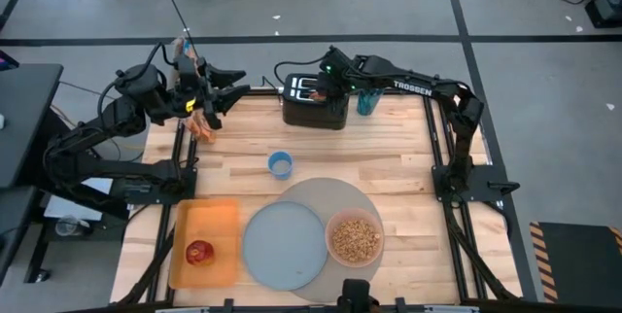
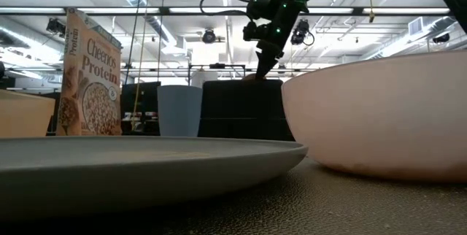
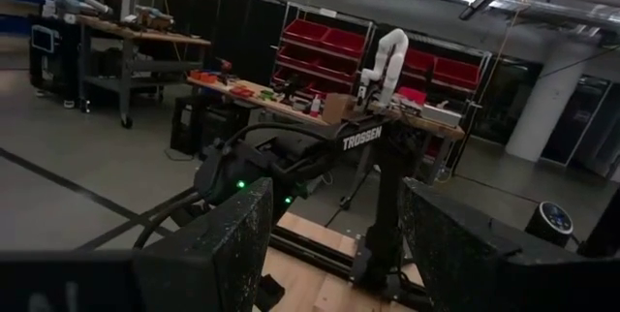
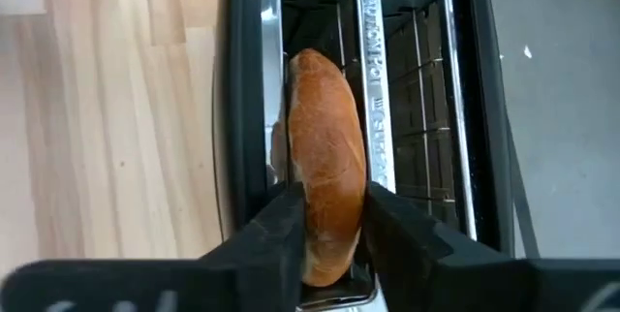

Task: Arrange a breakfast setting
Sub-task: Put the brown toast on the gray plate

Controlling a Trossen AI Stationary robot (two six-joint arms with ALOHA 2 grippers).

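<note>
The round toasted bread (image 4: 325, 147) stands on edge in one slot of the black toaster (image 1: 315, 101) at the table's far edge. My right gripper (image 4: 329, 230) hangs over the toaster, shut on the bread; it also shows in the low view (image 2: 264, 63). My left gripper (image 1: 225, 89) is open and empty, raised at the far left beside a cereal box (image 1: 199, 109). The blue-grey plate (image 1: 282, 245) and the pink bowl (image 1: 355, 238) of brown cereal rest on the grey mat (image 1: 326, 196). The red apple (image 1: 200, 252) lies on the orange tray (image 1: 209, 221). The spoon is out of view. My right gripper pinches the bread between its two fingers, one on each broad face, near the bread's end (image 4: 325, 239). The fingers (image 4: 281, 230) come from above, pointing down into the slot. The bread stands on edge, its lower part inside the toaster.
A small blue cup (image 1: 280, 164) stands on the bare wood between the toaster and the mat. The cereal box (image 2: 91, 74) stands upright at the far left. The toaster's second slot (image 4: 421, 109) is empty. A teal thing (image 1: 365, 102) stands right of the toaster.
</note>
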